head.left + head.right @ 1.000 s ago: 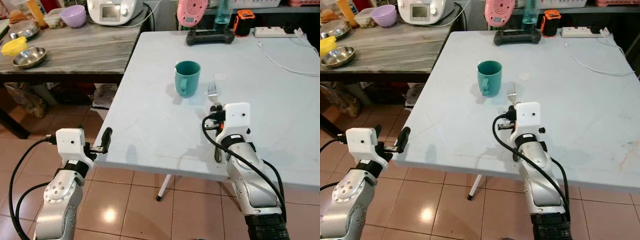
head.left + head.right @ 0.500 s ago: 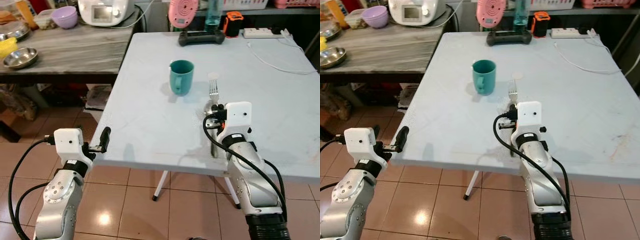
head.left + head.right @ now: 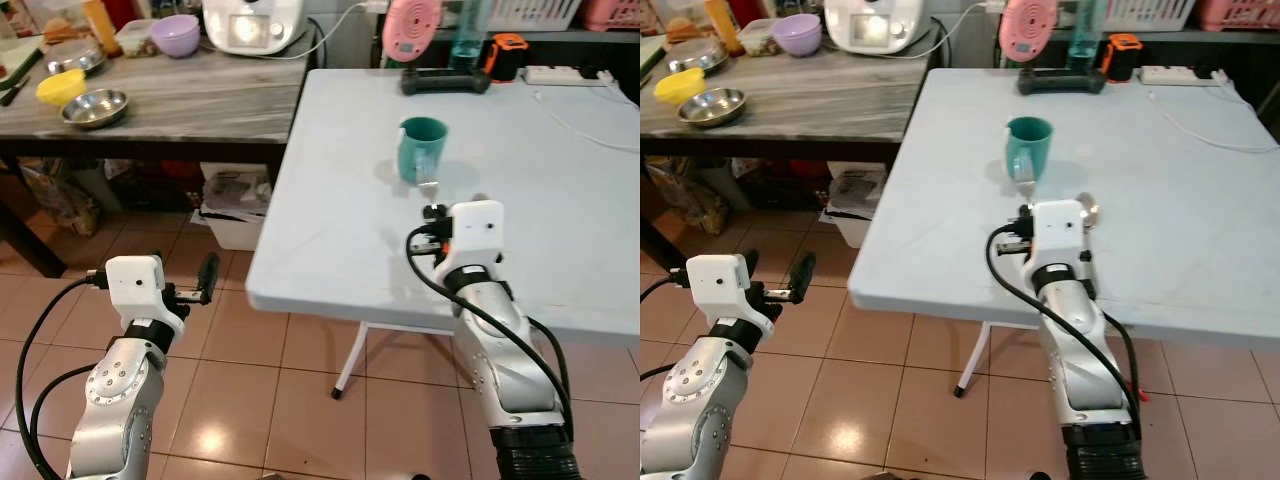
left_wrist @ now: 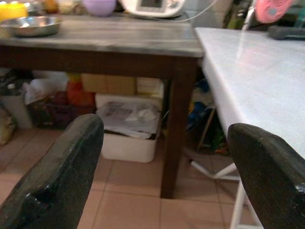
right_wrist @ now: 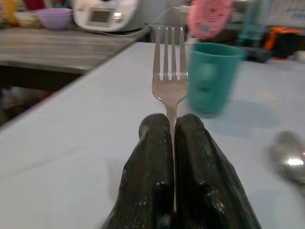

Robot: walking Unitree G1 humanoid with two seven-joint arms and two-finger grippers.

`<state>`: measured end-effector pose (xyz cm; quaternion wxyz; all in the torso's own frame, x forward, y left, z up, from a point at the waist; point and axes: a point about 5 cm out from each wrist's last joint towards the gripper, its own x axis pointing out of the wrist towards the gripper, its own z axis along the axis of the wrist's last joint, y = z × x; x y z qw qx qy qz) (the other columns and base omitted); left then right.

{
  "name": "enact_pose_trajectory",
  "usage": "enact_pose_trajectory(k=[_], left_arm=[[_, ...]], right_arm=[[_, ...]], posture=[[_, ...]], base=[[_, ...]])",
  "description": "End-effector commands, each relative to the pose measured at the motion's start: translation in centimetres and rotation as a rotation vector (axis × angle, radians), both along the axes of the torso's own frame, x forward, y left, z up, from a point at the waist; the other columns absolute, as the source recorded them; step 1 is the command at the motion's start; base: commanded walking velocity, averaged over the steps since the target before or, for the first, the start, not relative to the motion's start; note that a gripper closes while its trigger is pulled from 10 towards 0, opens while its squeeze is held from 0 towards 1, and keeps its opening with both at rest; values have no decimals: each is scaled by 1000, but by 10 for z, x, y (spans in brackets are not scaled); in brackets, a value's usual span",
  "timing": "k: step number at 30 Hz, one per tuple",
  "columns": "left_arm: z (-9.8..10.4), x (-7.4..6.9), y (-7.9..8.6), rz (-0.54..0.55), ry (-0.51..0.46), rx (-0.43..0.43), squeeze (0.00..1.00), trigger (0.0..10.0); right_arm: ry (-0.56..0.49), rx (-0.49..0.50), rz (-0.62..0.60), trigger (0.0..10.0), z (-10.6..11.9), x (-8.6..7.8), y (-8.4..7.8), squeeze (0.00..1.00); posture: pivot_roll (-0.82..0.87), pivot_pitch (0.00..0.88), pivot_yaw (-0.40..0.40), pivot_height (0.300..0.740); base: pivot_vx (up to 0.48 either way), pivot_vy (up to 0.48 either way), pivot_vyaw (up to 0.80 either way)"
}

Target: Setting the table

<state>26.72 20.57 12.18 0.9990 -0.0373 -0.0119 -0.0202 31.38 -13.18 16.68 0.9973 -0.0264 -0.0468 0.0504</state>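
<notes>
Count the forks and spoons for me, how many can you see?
2. A fork is pinched in the right gripper, pointing at the teal mug. A spoon lies on the white table beside it. The arm may hide more.

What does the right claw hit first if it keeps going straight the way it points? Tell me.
Probably the cup. The right claw is shut on a fork whose tines point at the cup's left edge, so the fork would touch first. Depth is unclear; it might just slip past.
</notes>
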Motion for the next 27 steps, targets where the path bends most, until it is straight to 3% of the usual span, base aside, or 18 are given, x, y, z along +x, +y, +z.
enact_pose_trajectory(k=[1,21,27], left_arm=[[2,-1,-1,5,-13,1,0,10000],[0,-2,-9,49,-34,-18,0,10000],[0,-2,-11,45,-35,-20,0,10000]], right_arm=[[-29,-5,3,10000,6,1,1,0],[-47,-7,-17,10000,9,7,-1,0],[-50,-7,-22,10000,9,7,-1,0]], posture=[[-104,106,91,740],[-92,103,96,740],[-90,102,98,740]], base=[[0,480,0],[0,480,0],[0,480,-630]])
